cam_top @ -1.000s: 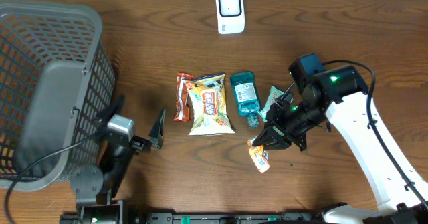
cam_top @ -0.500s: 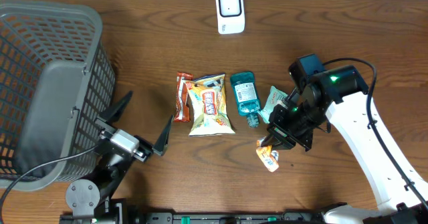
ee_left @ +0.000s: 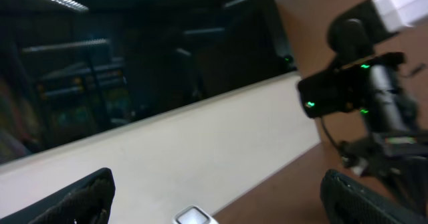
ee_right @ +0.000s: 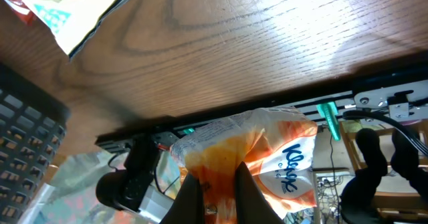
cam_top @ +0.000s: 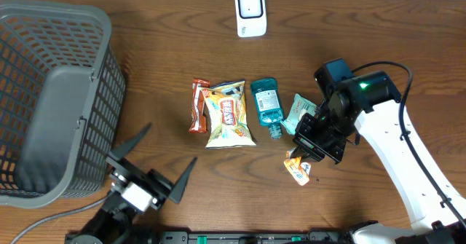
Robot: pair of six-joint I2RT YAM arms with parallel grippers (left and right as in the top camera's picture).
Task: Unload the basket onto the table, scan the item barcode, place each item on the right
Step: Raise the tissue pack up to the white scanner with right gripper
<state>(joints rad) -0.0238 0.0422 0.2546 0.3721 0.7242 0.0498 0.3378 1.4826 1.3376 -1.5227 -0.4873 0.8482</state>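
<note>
Wood bench (cam_top: 364, 54), everything else sits on it.
Grey mesh basket (cam_top: 65, 14) far left, upright, nothing visible inside.
Right arm (cam_top: 397, 153), white links with a black wrist, reaches in from the right front towards bench centre.
Left end effector (cam_top: 173, 141) is at the front-left edge, fingers spread wide apart and holding nothing. Its wrist cam looks out at a wall and the right arm (ee_left: 361, 97), with the white scanner at the bottom edge.
Row of items mid-bench, left to right:
- red wrapper (cam_top: 198, 105), touching the next one
- yellow snack bag (cam_top: 229, 116), biggest of the row
- teal mouthwash bottle (cam_top: 267, 105), lying flat with its cap towards the front
- pale teal pouch (cam_top: 298, 111), partly under the right wrist

White scanner (cam_top: 250, 12) is at the back edge, centre, well apart from the row.
Right end effector (cam_top: 296, 156) is clamped on the orange-and-white packet (cam_top: 298, 171), front of the pouch and the row's right end. Wrist cam confirms it: fingers (ee_right: 190, 194) pinched tight on the crumpled top of the packet (ee_right: 267, 150), blue lettering facing the camera. No barcode visible in any view. Can't tell if the packet touches the bench. It's well apart from the scanner.
</note>
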